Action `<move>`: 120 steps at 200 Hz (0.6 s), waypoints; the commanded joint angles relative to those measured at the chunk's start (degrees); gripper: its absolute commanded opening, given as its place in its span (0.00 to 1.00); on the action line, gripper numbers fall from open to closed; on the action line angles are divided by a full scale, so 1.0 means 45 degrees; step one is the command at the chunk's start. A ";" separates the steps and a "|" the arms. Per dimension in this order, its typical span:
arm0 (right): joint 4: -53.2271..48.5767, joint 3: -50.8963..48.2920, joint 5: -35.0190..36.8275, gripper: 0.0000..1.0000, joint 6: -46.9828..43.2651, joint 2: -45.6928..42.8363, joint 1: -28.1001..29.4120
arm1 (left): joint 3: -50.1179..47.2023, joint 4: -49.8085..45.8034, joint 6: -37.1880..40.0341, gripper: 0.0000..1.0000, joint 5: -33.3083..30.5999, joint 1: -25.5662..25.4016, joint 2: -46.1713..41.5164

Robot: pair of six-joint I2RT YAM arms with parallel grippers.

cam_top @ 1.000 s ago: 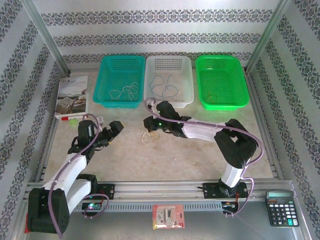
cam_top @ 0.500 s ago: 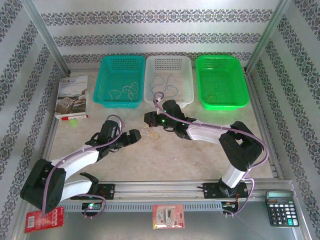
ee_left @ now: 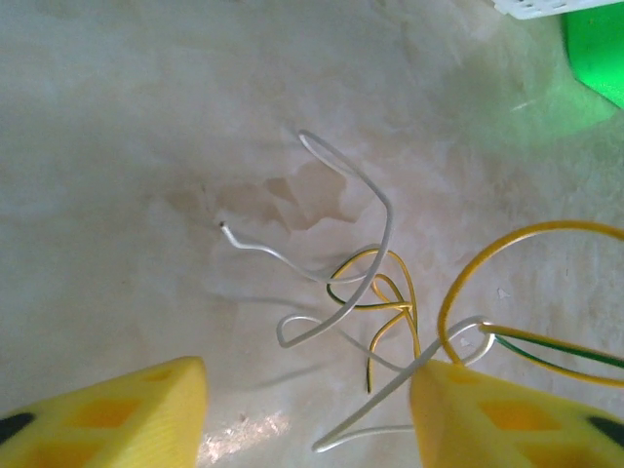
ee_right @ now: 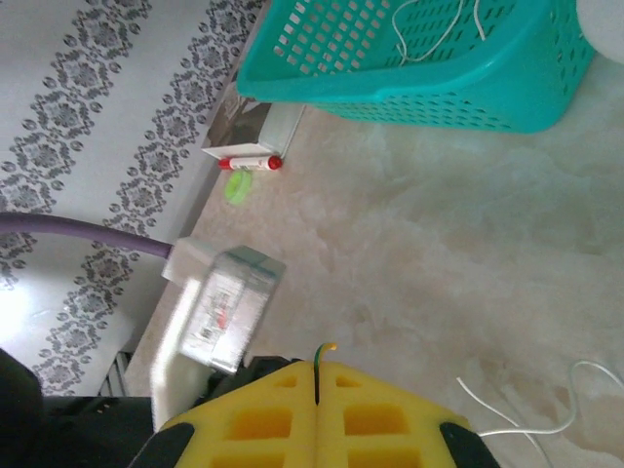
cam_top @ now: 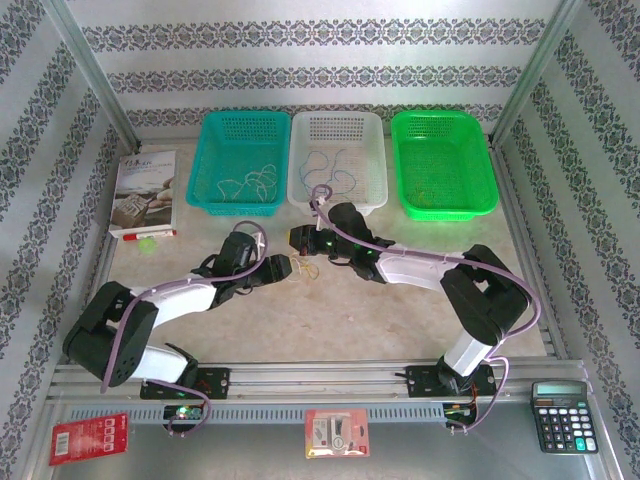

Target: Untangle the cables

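Clamps the yellow cable (ee_right: 326, 347) in the right gripper (ee_right: 317, 375), pads pressed flat together, only the cable's tip poking out of the seam. Holds the left gripper (ee_left: 307, 375) low over the table (cam_top: 330, 320), its yellow fingers (ee_left: 127, 409) standing apart and pinching nothing. Finds, in the gap ahead of those fingers, the whitish cable (ee_left: 375, 195) arching up and curling back down across small loops of the yellow cable, one wide yellow loop rising beside the right-hand finger. Cannot tell whether that finger touches the strands at its tip. Has the tangle (cam_top: 303, 268) lying on the bare top a little left of the table's middle, with the left gripper just to its left and the right gripper just beyond it, towards the far edge. Lines three baskets side by side along the far edge: teal basket (cam_top: 245, 116) nearest the left, white basket (cam_top: 337, 116) in the middle, green basket (cam_top: 440, 115) towards the right. Shows a second whitish cable (cam_top: 250, 183) coiled in the teal basket and a dark bluish-grey cable (cam_top: 330, 172) squiggled in the white basket, both well apart from the tangle. Has a book (cam_top: 143, 188) lying by the left edge near the far left corner, a red marker (cam_top: 140, 233) just in front of it
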 commanded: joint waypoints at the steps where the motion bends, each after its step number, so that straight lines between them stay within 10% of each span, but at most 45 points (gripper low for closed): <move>1: 0.1201 -0.0207 -0.0244 0.00 0.0659 -0.0508 -0.0012 | 0.0363 0.0679 0.0310 0.49 -0.0126 -0.0283 0.0312; 70: 0.3860 -0.1003 -0.0764 0.00 0.2919 -0.1016 -0.0329 | 0.0489 0.0906 0.0413 0.01 -0.0606 -0.0410 0.0760; 120: 0.4074 -0.1456 -0.0941 0.00 0.3480 -0.2388 -0.1120 | 0.0365 0.0602 0.0516 0.00 -0.0764 -0.0402 0.0649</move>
